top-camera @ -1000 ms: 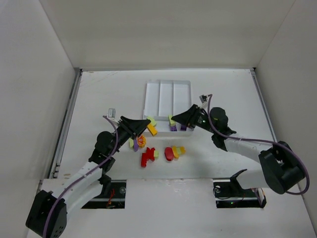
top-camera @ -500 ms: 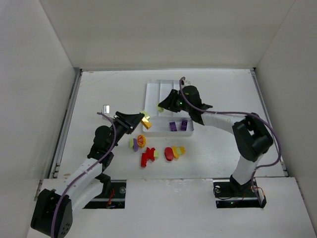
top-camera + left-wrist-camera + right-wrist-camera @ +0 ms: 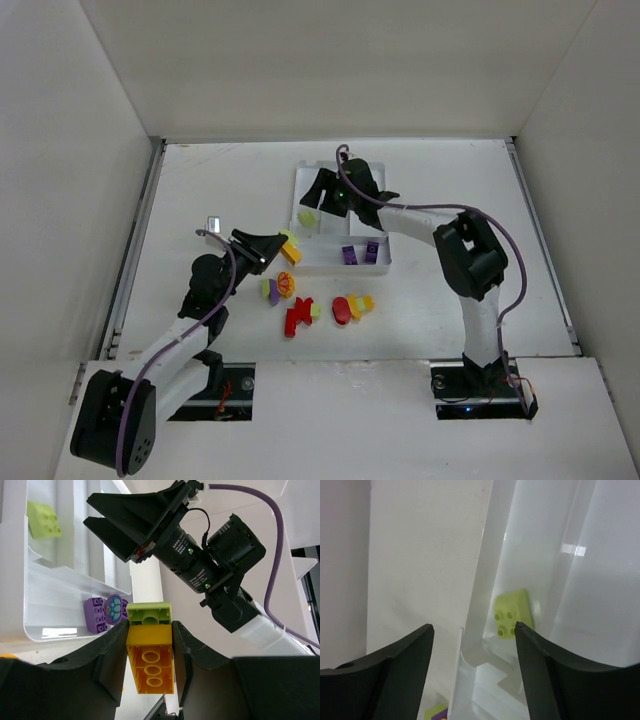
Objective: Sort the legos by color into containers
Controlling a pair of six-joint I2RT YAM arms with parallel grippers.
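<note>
- The tray [image 3: 366, 195] is set mid-table, with two purple bricks [image 3: 349, 255] in its crosswise section
- The right gripper [image 3: 472, 630] is held wide open and empty over the left section, where a green brick [image 3: 512, 614] lies
- The left gripper [image 3: 149, 630] is clamped on a green-and-yellow stack [image 3: 150, 662] beside the tray
- Loose bricks [image 3: 297, 316] are scattered just short of the tray

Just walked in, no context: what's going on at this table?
Lego sorting by colour into a white tray. The left gripper is shut on a yellow-orange brick with a light green piece stuck on its end, beside the tray. The right gripper hangs open over the tray's left section, where a light green brick lies. Two purple bricks sit in the crosswise section; other bricks lie loose on the table.
</note>
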